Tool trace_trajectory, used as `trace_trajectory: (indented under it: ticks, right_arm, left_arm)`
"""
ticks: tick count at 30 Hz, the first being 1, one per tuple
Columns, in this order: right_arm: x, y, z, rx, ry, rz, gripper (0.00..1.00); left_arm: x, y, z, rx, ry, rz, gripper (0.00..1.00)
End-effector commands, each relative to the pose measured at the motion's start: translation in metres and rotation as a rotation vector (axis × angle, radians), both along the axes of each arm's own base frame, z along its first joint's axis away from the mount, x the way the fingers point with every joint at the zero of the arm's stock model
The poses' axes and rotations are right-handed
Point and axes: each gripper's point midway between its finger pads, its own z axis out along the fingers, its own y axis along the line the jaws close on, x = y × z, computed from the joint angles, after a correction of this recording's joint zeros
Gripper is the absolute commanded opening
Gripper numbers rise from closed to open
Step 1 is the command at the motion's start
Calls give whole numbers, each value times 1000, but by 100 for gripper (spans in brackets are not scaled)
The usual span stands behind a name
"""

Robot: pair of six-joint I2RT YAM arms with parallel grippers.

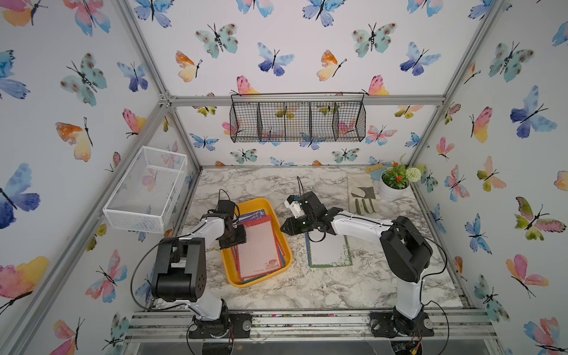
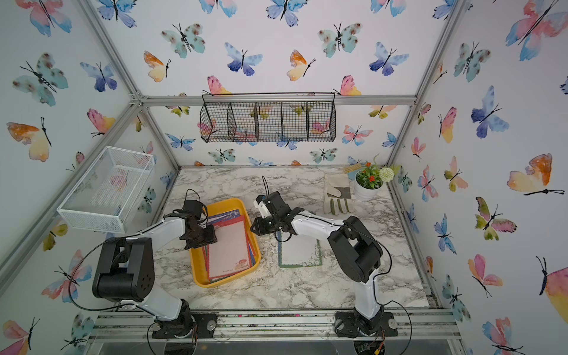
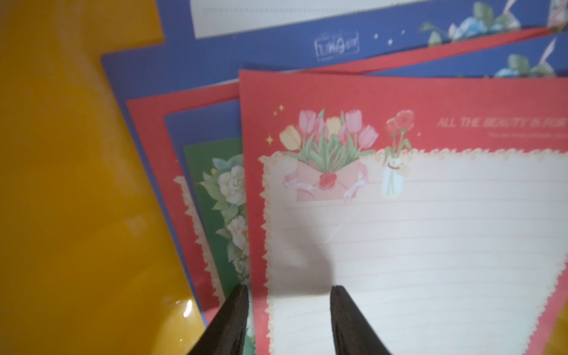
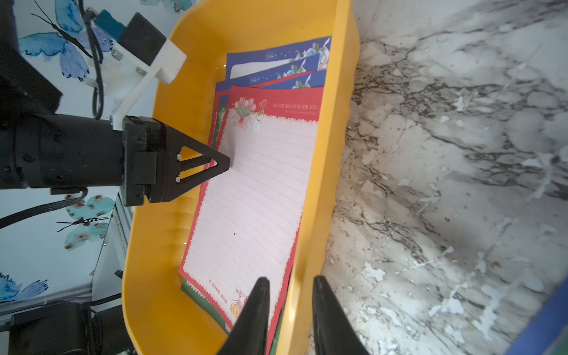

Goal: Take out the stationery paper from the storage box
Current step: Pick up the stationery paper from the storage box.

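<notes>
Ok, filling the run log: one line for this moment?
left gripper: open, tips at top red-bordered lined sheet | right gripper: above wall of yellow plastic tray, part open, empty | green-bordered sheet: out, on marble table

- left arm (image 1: 204, 229), right arm (image 1: 359, 222): white link shells, chunky black joint housings; small round holes in the side of the big housing.
- black cables (image 1: 135, 276) loop off the joints and wrists.
- left claw (image 4: 223, 164): black, triangular fingers with truss cutouts, small silver screws at the root.
- right claw (image 4: 290, 292): two matte black tapered fingers.
- wrist camera mount (image 1: 293, 208): white bracket with a blue part and a black module.
- bases (image 1: 212, 327): black.
</notes>
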Motion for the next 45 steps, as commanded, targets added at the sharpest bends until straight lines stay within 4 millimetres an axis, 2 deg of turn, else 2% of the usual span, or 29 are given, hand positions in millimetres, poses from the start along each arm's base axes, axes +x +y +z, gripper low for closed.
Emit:
trace_trajectory:
  ticks: [1, 11, 21, 30, 45]
  right_arm:
    - [-1, 10, -7, 6, 26, 18, 28]
    - [1, 16, -15, 5, 52, 21, 25]
    - [0, 16, -16, 16, 61, 12, 22]
    - [0, 16, -21, 17, 72, 5, 19]
    - [1, 15, -26, 7, 78, -4, 14]
  left_arm:
    - [-6, 1, -5, -4, 35, -6, 45]
    - [-4, -3, -3, -22, 29, -18, 42]
    - [2, -14, 8, -87, -14, -29, 38]
    - [7, -36, 23, -224, -80, -37, 36]
    - [5, -56, 40, -352, -138, -74, 35]
